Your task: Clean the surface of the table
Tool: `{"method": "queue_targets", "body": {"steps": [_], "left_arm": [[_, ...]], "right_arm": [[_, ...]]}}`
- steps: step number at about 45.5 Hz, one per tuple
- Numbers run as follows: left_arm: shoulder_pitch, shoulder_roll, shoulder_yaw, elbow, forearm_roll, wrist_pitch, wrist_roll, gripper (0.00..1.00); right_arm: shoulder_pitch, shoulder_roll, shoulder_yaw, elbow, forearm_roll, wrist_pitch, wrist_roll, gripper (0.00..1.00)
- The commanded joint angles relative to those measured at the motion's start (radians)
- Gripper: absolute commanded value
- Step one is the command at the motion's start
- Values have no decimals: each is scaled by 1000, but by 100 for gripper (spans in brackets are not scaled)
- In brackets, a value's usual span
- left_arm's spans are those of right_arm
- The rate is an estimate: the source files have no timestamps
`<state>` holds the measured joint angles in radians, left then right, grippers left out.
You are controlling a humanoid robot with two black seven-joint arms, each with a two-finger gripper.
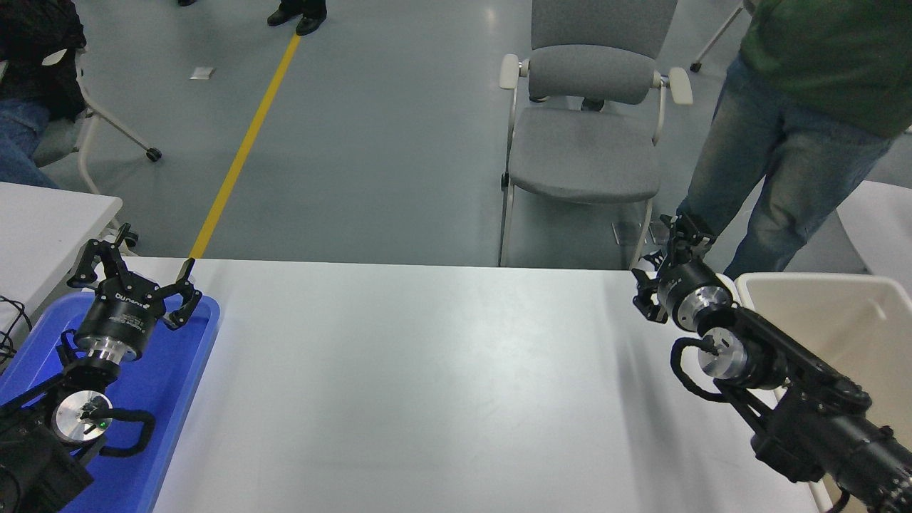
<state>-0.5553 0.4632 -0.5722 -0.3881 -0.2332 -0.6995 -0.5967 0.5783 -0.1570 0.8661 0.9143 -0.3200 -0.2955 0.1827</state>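
Note:
The table surface is a wide white matte top that fills the lower picture, and I see no loose object on it. My right gripper hangs over the table's far right corner, just left of the beige bin, pointing away from me. Its fingers look spread, with nothing between them. My left gripper is parked at the lower left over the blue tray, open and holding nothing.
A blue tray lies at the table's left edge under the left arm. A beige bin stands off the right edge. Behind the table are a grey chair and a standing person in jeans.

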Motion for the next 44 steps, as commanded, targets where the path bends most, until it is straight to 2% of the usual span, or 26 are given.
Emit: {"method": "queue_targets", "body": {"steps": [1,18,44], "left_arm": [[0,0,0,0,0,0,0,100],[0,0,0,0,0,0,0,100],[0,0,0,0,0,0,0,100]], "right_arm": [[-40,112,48,5,1,2,58,100],[-101,137,86,12,9,16,84,100],[-103,135,83,12,21,32,92,100]]}}
